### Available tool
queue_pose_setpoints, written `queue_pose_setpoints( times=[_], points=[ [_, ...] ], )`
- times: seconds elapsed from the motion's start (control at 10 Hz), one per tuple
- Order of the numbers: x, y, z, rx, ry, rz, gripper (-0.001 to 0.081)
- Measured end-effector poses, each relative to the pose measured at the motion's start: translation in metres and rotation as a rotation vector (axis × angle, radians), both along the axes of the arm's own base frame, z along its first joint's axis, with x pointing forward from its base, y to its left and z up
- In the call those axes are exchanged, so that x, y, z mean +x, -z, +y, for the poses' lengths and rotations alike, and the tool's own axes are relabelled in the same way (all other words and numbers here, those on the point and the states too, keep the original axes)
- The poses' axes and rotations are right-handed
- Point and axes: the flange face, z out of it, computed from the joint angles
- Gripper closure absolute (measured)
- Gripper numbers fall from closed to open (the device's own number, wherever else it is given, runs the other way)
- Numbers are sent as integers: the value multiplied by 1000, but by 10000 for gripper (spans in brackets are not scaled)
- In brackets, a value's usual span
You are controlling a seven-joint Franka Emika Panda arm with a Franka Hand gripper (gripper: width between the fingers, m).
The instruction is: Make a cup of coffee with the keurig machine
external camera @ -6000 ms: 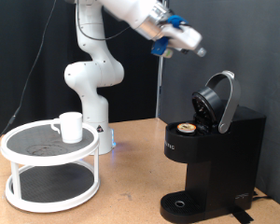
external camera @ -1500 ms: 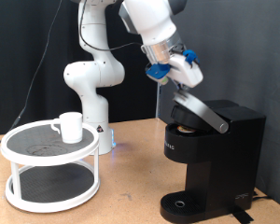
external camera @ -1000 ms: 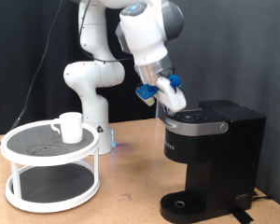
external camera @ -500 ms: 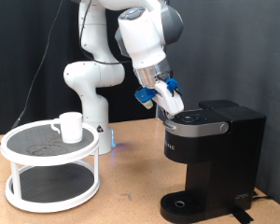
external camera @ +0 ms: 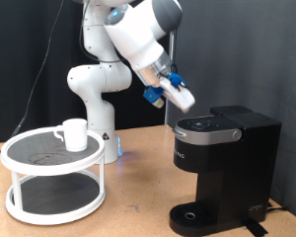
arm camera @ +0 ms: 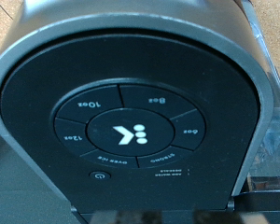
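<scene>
The black keurig machine (external camera: 225,163) stands at the exterior view's right with its lid (external camera: 207,126) shut flat. My gripper (external camera: 180,97) hangs just above and to the left of the lid, not touching it; nothing shows between its fingers. The wrist view looks straight down on the machine's top (arm camera: 131,56) and its round button panel (arm camera: 131,135) with the size labels; no fingers show there. The white cup (external camera: 75,133) stands upright on the top shelf of a white round stand (external camera: 49,163) at the left, far from the gripper. The drip base (external camera: 192,215) holds nothing.
The arm's white base (external camera: 97,89) stands at the back of the wooden table (external camera: 138,212), between the stand and the machine. A black curtain hangs behind. A thin pole rises behind the machine.
The lid stood open with a pod in it; the gripper pressed it down until it shut. Since half a second ago the gripper has lifted off the lid, up and slightly left.
</scene>
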Motion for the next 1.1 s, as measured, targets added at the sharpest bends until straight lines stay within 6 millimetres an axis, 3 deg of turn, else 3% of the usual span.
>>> queue_pose_setpoints(
  times=[0.4, 0.7, 1.1],
  points=[
    [-12, 23, -4, -13, -19, -21, 806],
    [-42, 34, -19, 75, 93, -23, 806],
    [-83, 34, -35, 116, 317, 108, 806]
  ],
)
